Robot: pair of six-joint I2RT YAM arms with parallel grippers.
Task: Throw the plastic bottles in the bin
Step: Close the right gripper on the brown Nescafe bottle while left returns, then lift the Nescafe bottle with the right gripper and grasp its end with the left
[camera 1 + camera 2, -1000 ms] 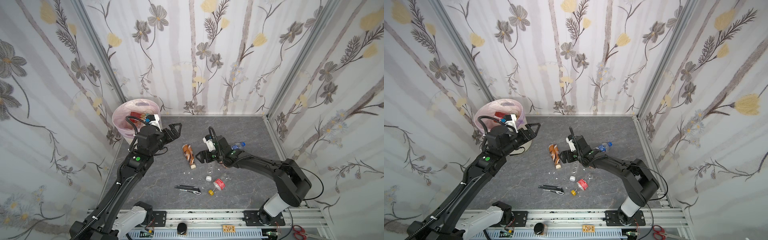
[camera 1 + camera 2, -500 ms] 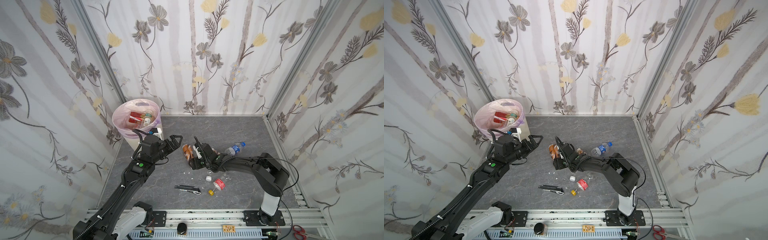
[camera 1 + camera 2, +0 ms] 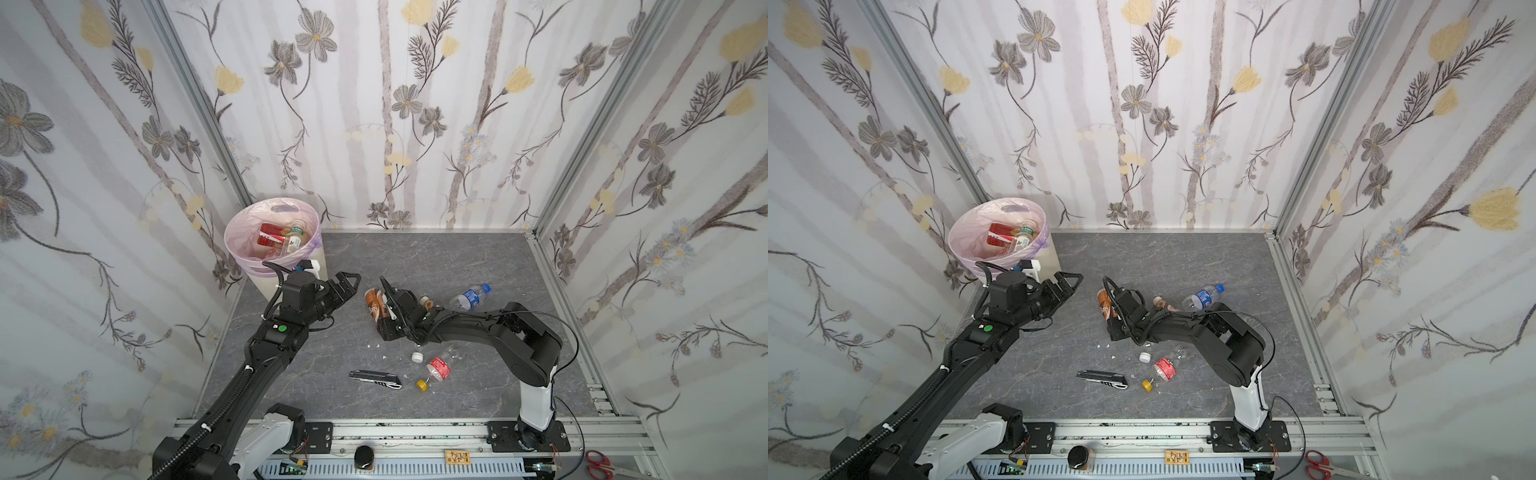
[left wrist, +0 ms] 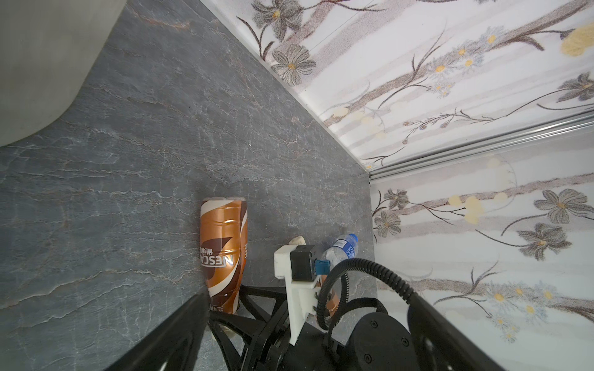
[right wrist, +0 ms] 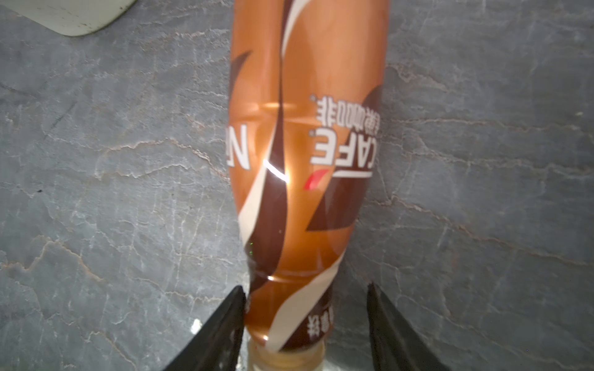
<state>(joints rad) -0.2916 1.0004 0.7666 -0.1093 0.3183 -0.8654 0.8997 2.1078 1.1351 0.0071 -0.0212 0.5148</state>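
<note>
On the grey marbled table (image 3: 436, 257) the brown coffee bottle (image 5: 305, 144) lies with its neck end between the spread jaws of the right gripper (image 5: 304, 289), touching only one, so I think closing may roll it sideways out; the left gripper (image 3: 352, 284), jaws wide apart, hovers empty nearby.

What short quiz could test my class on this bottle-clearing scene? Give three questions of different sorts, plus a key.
1. True or false: the left gripper holds a bottle.
2. The right gripper straddles which bottle? A) blue-labelled B) brown coffee bottle C) red-labelled
3. Fill in: the utility knife lies on the ___, outside the bin.
Key: 1 false; 2 B; 3 table.
</note>
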